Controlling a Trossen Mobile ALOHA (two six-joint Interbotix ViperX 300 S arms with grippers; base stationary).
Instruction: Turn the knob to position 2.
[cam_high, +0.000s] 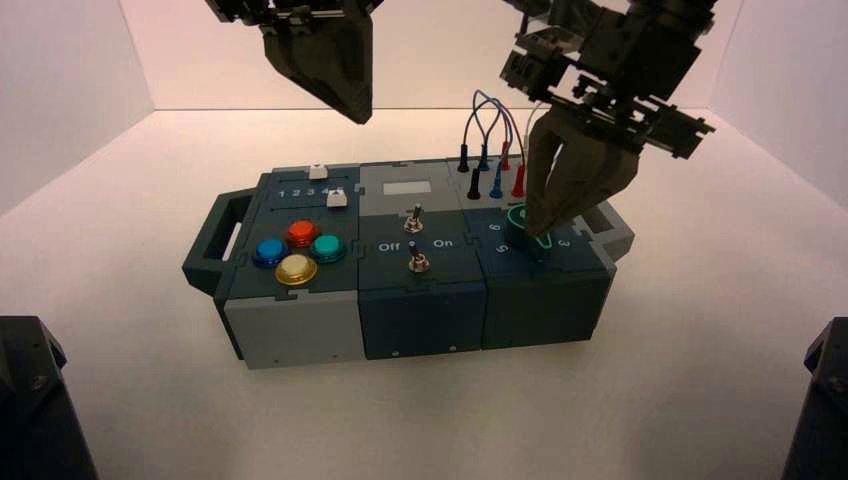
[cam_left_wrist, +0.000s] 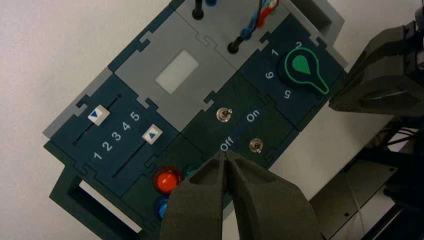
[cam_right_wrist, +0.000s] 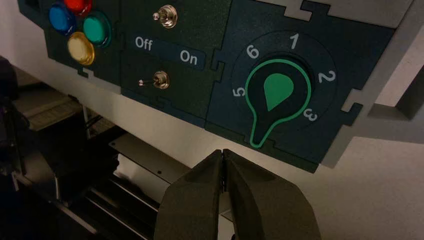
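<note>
Right end effector (cam_right_wrist: 223, 153) is narrow, tips together, just off the near edge of the box (cam_high: 425, 320) by the knob (cam_right_wrist: 278, 92); left one, the left end effector (cam_left_wrist: 225, 153), is narrow too and hangs above the box's far side, idle by the look of it. Knob sits on the box's right panel, pointer tail between 3 (cam_right_wrist: 310, 114) and 5 (cam_right_wrist: 238, 92), so presumably on the covered 4. Needs to go back past 3 to 2 (cam_right_wrist: 326, 76), anticlockwise seen from above. Risks: tips come down shut on top of the dial and press instead of turning; tips open too little and catch only the tail's end, then slip off mid-turn; wrist runs short of travel and the knob stops at 3; too much swing carries it to 1 (cam_right_wrist: 294, 41). A sideways push with a loose hold could also shift the whole box on the tabletop (cam_high: 420, 420). Views: high view has the right end effector over part of the dial, so poor for reading it, and I can't fully tell contact there; right wrist view shows the full pointer outline and 3, left wrist view has no readable 3 but shows the sliders (cam_left_wrist: 99, 115) and the right end effector beside the tail
</note>
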